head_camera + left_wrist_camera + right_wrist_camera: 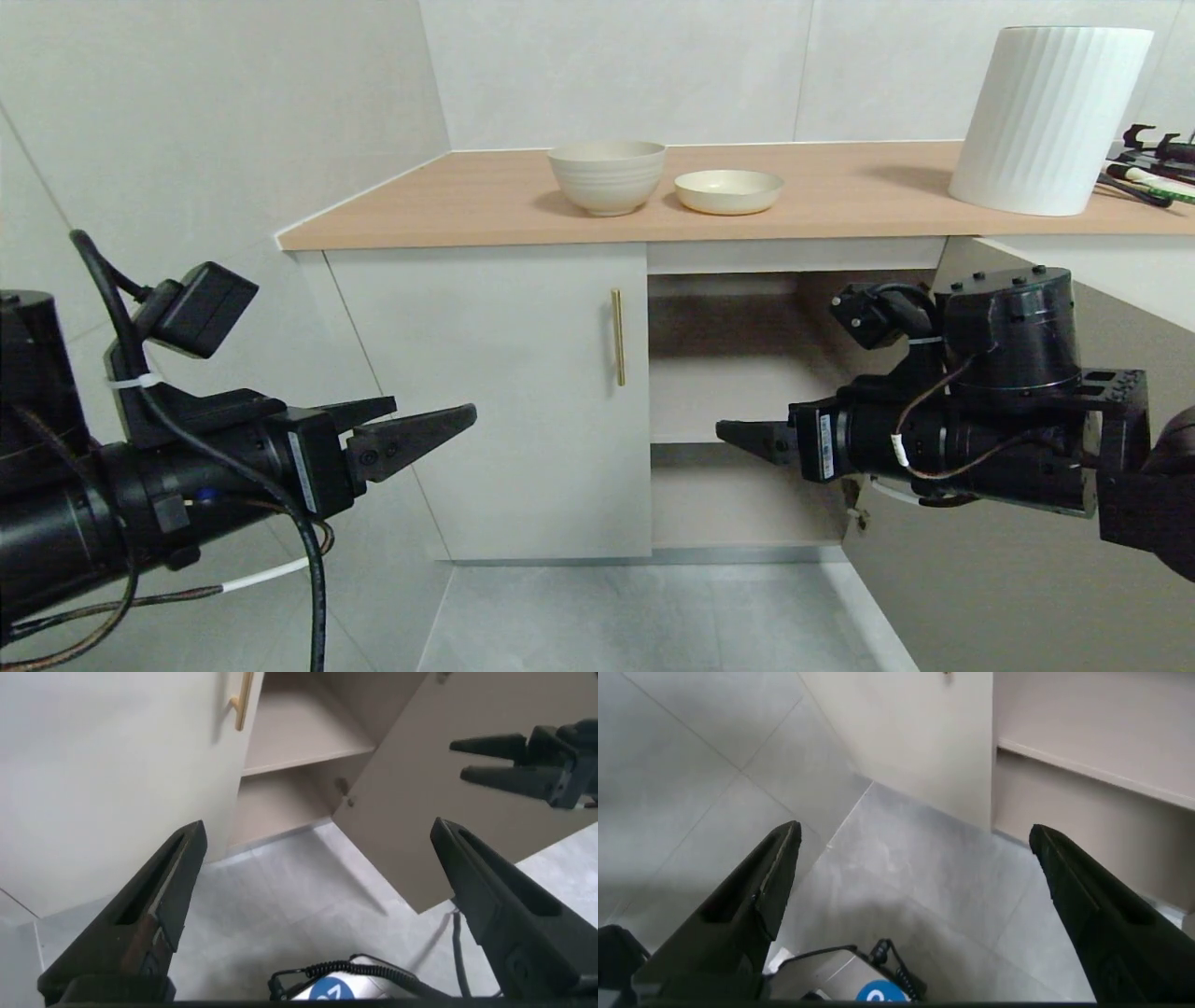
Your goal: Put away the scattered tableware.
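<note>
Counter (448,201) holds bowl (607,175), dish (728,190) (just beside), ribbed white container (1050,117).

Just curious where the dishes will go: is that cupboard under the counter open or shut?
Half open. Its right door is swung out, baring the shelf inside; the left door, with the brass handle, is shut.

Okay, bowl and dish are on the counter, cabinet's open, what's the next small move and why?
Probably raise the right gripper toward the shallow dish. Both it and the left gripper hang open and empty, low before the open cabinet, while the dish and the bowl sit above on the countertop, the dish on the right arm's side.
</note>
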You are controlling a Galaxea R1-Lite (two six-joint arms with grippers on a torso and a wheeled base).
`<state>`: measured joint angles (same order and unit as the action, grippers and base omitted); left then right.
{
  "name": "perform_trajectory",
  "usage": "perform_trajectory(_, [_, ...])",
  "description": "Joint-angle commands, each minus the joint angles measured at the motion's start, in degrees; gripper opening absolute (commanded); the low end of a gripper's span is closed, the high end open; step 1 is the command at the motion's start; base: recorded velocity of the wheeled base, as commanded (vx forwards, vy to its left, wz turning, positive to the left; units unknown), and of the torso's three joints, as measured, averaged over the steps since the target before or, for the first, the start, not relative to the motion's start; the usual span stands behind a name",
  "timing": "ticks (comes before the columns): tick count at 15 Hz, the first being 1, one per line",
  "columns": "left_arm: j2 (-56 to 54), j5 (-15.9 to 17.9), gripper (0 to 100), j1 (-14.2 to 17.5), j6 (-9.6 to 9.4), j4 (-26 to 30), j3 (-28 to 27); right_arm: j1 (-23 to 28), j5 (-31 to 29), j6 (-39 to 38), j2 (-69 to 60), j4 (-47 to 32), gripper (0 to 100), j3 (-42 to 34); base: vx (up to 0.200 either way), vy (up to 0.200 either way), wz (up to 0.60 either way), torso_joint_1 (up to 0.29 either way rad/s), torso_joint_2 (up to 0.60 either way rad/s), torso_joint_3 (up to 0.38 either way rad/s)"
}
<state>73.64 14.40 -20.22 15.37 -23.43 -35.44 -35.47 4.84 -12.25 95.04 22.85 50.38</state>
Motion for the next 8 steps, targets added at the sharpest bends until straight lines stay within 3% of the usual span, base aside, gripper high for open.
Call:
perform_trajectory(1, [0.3,0.1,100,0.7,0.01,0.0,-0.2,-0.1,0.1,0.0,-0.4,0.0,100,0.0,0.2,0.0,0.0,0.002,0.0,0.002])
perform_trajectory(8, [0.4,0.2,100,1.7,0.01,0.1,-0.7,-0.2,0.1,0.0,-1.4,-0.4,100,-0.5,0.2,0.0,0.0,0.0,0.0,0.002])
